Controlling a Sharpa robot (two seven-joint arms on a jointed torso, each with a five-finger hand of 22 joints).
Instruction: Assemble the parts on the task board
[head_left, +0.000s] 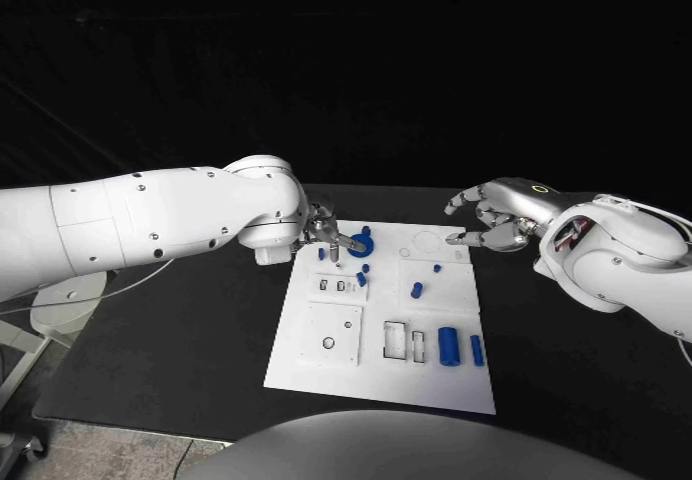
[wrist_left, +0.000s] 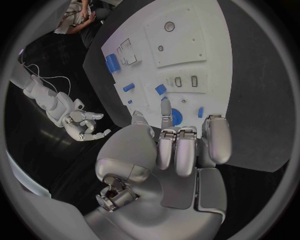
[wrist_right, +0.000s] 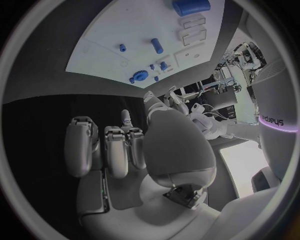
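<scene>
Black tabletop fills my working area, with the task board (head_left: 335, 345) lying white across its middle. Nearest me on the board, at about five o'clock from its centre, I see a large blue cylinder (head_left: 449, 346) lying flat with a slimmer blue bar (head_left: 476, 349) just beside it, next to two rectangular slots. A plain panel with a small hole sits at seven o'clock.

Further up, around the board's middle, a short blue peg (head_left: 417, 290) lies on the white, and small blue pieces (head_left: 362, 273) stand or lie near the centre line.

At the far edge, around eleven o'clock, my left hand (head_left: 326, 236) hangs over a blue round part (head_left: 361, 243). The left wrist view shows extended fingertips (wrist_left: 165, 106) over that round part (wrist_left: 175, 117), the remaining fingers curled in; it is not pinched, but I cannot tell whether it is touched or pressed.

My right hand (head_left: 493, 222) hovers off the board's far corner at one o'clock, fingers apart and holding nothing.

I judge the step in hand to be reaching for a small blue piece near the round part. Next I need to move to that small piece and close my left fingers on it before going after the loose peg.
</scene>
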